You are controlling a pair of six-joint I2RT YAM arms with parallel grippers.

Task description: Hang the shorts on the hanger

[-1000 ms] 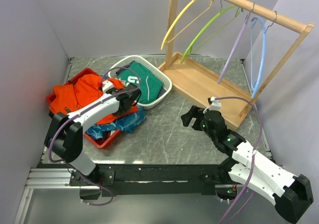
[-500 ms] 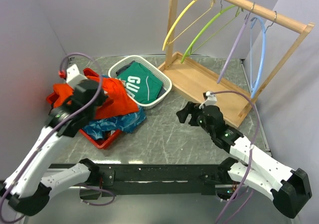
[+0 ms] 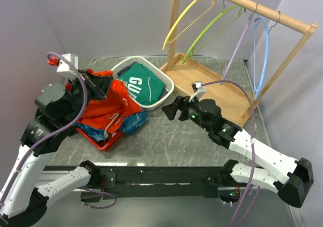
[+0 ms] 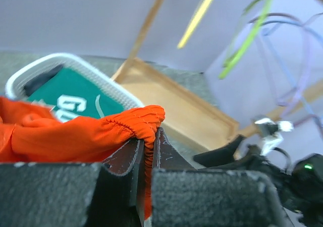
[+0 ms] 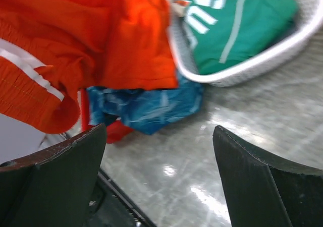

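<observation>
Top external view: the left arm stands bent high over the left side of the table [image 3: 166, 136]. The left gripper [image 3: 100, 84] points toward the rack, jaws clamped on the gathered edge of the shorts [image 3: 108, 106]. The shorts hang from it down onto the red tray [image 3: 101, 142] and the blue cloth [image 3: 130, 123]. The left wrist view shows the pinch closely, with a fold of orange waistband squeezed between the two fingers [image 4: 123, 159].

The right arm reaches leftward well above the table, and the right gripper [image 3: 174, 108] is near the white basket [image 3: 160, 75]. In the right wrist view its jaws stand wide apart with nothing between them.

The hanger [image 3: 184, 16] hangs on the wooden rack [image 3: 252, 4], well apart from the shorts.

White letters on the green garment [image 3: 144, 86] read "GU"; the rest is lost in a fold. A white band on the shorts in the right wrist view is perhaps the drawstring, but it is too blurred to be sure. Cloth covers most of the tray.
</observation>
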